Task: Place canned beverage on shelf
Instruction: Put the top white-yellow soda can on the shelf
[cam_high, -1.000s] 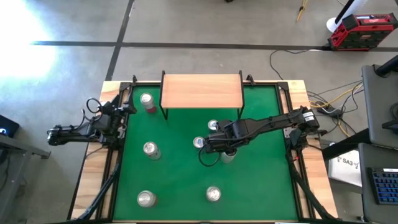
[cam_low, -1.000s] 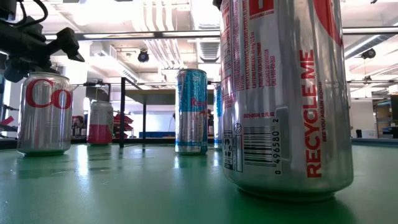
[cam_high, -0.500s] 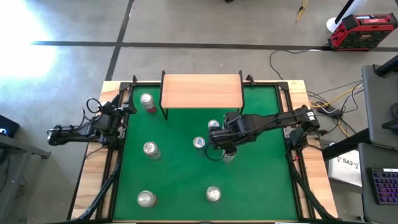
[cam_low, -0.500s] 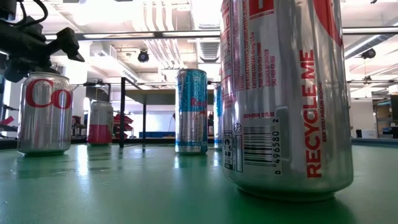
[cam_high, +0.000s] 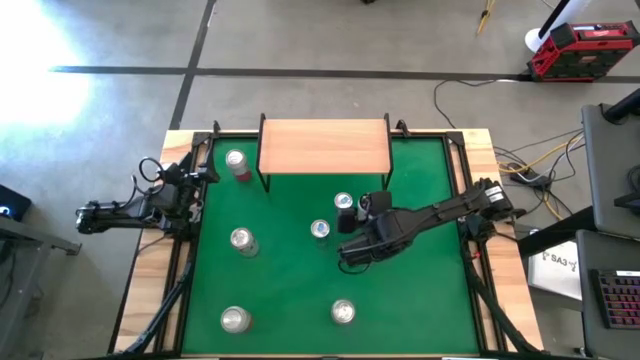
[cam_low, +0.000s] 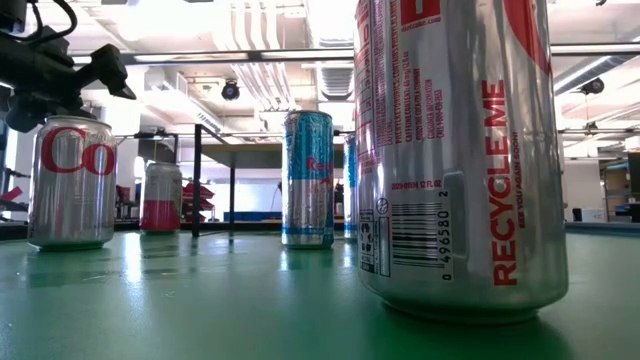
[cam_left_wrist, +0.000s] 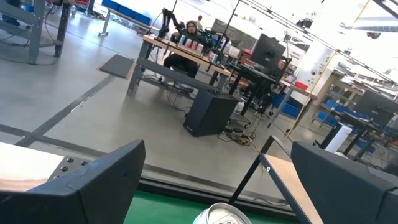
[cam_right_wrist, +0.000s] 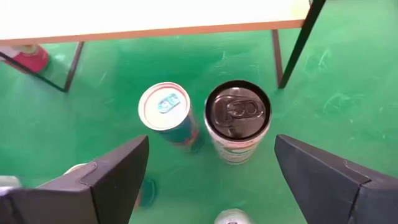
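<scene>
The shelf (cam_high: 325, 145), a light wooden top on thin black legs, stands at the table's far edge with nothing on it. Several cans stand upright on the green mat. My right gripper (cam_high: 348, 252) hovers open above the mat's middle, slanting down toward the shelf. Ahead of it stand a slim blue can (cam_right_wrist: 166, 112) and a black-topped can (cam_right_wrist: 237, 115), side by side in front of the shelf's right leg (cam_right_wrist: 292, 50). Another can top (cam_right_wrist: 230, 216) shows low between its fingers. My left gripper (cam_high: 195, 188) waits open at the table's left edge.
A pink-bottomed can (cam_high: 236, 162) stands beside the shelf's left leg. More cans stand at mid-left (cam_high: 243, 240), near left (cam_high: 235, 319), near middle (cam_high: 343, 311) and centre (cam_high: 320, 229). In the low view a large silver can (cam_low: 455, 150) stands close to the camera.
My right gripper has moved slightly toward the shelf and turned at the wrist. This has uncovered the black-topped can by the shelf's right leg, and the arm now hides a can that showed beneath it. No can has moved.
</scene>
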